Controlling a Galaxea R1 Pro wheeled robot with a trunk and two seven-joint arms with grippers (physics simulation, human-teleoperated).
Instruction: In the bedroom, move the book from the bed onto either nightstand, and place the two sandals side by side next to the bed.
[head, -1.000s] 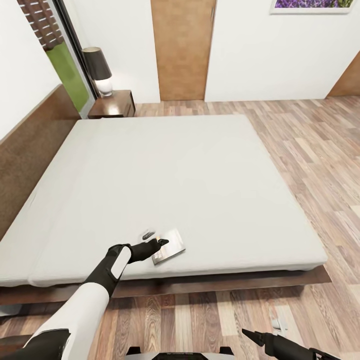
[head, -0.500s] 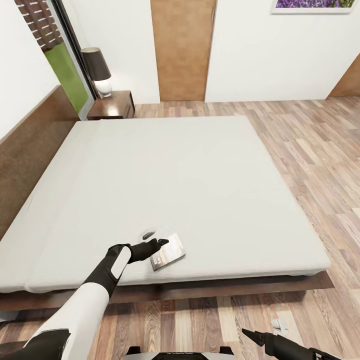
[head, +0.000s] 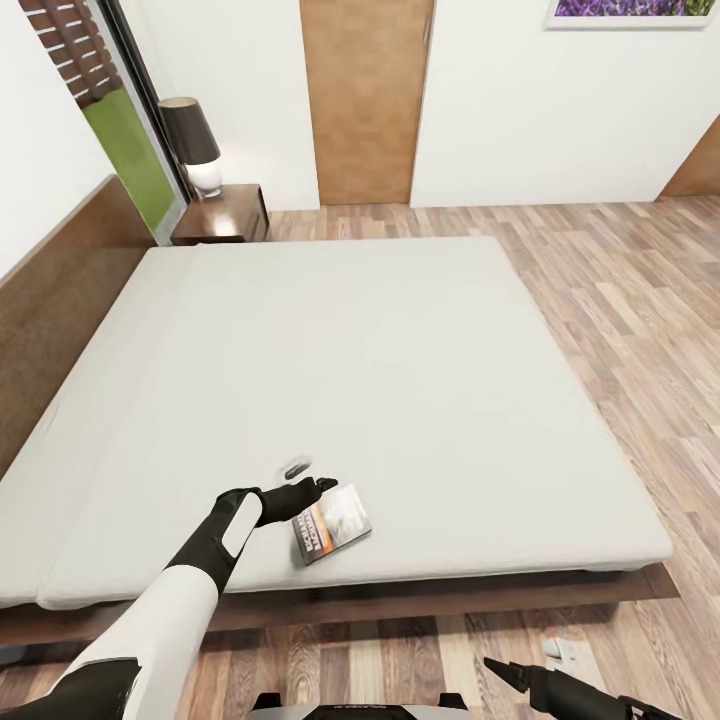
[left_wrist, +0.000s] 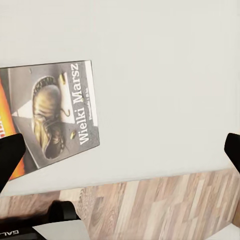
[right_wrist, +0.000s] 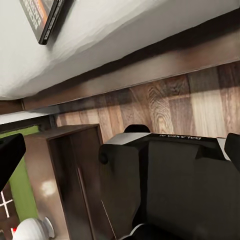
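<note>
The book (head: 332, 522) lies flat on the bed's pale-grey mattress (head: 350, 360) near its front edge, with a dark cover and an orange band. My left gripper (head: 311, 477) hovers open just over the book's far left corner. In the left wrist view the book (left_wrist: 50, 120) sits beside one black fingertip (left_wrist: 9, 156), and the left gripper (left_wrist: 120, 150) has nothing between its fingers. My right gripper (head: 508, 674) stays low over the floor in front of the bed, open and empty (right_wrist: 120, 150). The sandals are out of view.
A dark-brown nightstand (head: 222, 212) with a lamp (head: 192, 140) stands at the bed's far left corner, by the window. A wooden door (head: 365, 100) is behind the bed. Another dark cabinet (right_wrist: 70, 170) and my own base (right_wrist: 165, 185) appear in the right wrist view. Wood floor runs along the bed's right side.
The whole head view has shifted, so the bed sits lower in the picture. The book now lies a little nearer to me than my left fingertips, and its orange band shows.
</note>
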